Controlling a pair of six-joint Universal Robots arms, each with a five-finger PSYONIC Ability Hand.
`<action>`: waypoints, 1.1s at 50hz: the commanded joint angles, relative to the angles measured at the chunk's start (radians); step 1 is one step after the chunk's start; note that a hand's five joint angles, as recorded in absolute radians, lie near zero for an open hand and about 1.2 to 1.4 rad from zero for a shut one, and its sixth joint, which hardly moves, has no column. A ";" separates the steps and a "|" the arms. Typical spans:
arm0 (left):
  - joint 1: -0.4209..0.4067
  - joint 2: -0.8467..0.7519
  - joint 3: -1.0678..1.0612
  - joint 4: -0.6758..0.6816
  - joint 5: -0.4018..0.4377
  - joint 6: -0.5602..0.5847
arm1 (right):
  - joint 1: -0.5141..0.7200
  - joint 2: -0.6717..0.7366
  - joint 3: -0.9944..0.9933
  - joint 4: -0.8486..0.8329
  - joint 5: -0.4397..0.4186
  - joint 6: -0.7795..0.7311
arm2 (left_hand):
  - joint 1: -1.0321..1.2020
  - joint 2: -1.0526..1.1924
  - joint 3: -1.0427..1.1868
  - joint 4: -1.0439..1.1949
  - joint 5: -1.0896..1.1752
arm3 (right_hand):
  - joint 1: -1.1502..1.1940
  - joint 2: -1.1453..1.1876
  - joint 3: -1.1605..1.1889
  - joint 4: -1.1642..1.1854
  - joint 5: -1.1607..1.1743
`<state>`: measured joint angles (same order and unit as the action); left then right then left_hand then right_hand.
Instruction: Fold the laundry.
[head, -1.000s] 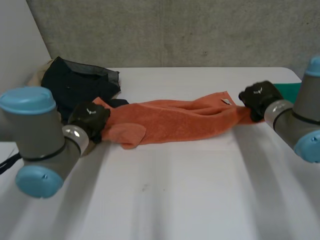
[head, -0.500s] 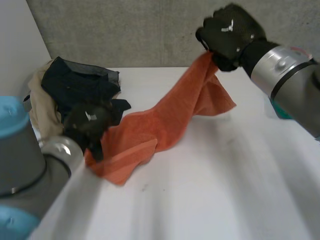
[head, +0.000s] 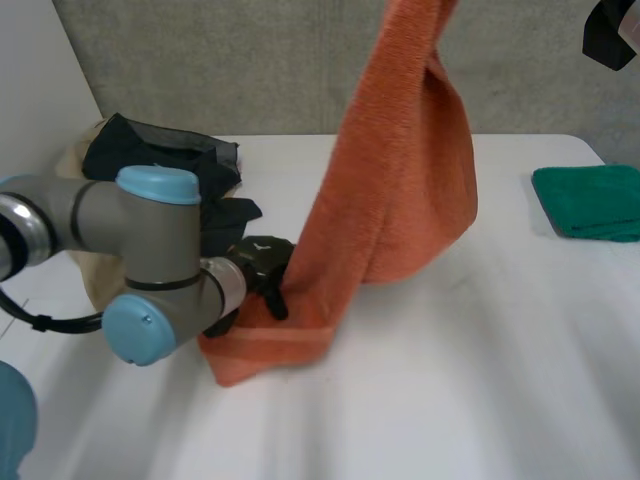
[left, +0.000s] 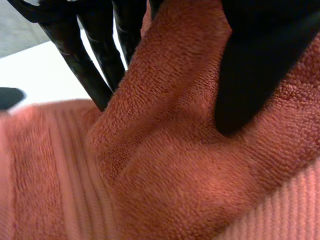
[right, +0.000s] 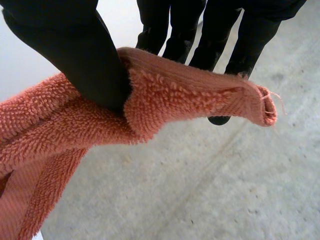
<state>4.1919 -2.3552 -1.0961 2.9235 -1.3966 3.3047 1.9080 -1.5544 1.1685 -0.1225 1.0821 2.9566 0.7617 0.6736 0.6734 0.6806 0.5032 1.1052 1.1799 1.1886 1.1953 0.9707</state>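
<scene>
Raised higher, orange towel (head: 400, 180) hangs pinched by right robot hand (right: 75, 50), left robot hand (head: 262, 268) apparently gripping below

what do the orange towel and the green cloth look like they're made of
Orange towel: likely cotton terry, matte; looped pile and a flat woven band along its edge. Green cloth: soft matte fabric, folded; weave unclear.

Soft, even light falls on the white table (head: 450, 400), with faint shadow under the orange towel (head: 400, 180).
</scene>
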 joint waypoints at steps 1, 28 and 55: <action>0.000 0.007 0.094 0.035 -0.246 0.042 | -0.066 0.099 -0.019 0.009 0.016 -0.025 | 0.635 0.723 0.723 0.716 0.719 | 0.291 0.216 0.208 0.201 0.251; 0.002 0.340 -0.533 0.750 -0.375 0.216 | -0.168 0.342 0.216 0.035 0.214 -0.220 | 0.635 0.723 0.723 0.716 0.719 | 0.291 0.216 0.208 0.201 0.251; 0.177 0.231 -0.623 0.695 -0.302 0.343 | -0.279 0.438 0.399 0.144 0.191 -0.419 | 0.024 0.112 0.112 0.105 0.108 | 0.291 0.216 0.208 0.201 0.251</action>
<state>4.3452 -2.1443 -1.6984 3.6153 -1.7088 3.6179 1.6356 -1.1137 1.5673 0.0205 1.2721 2.5328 0.6794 0.6719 0.6783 0.6724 0.4860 1.1051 1.1798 1.1886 1.1967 0.9707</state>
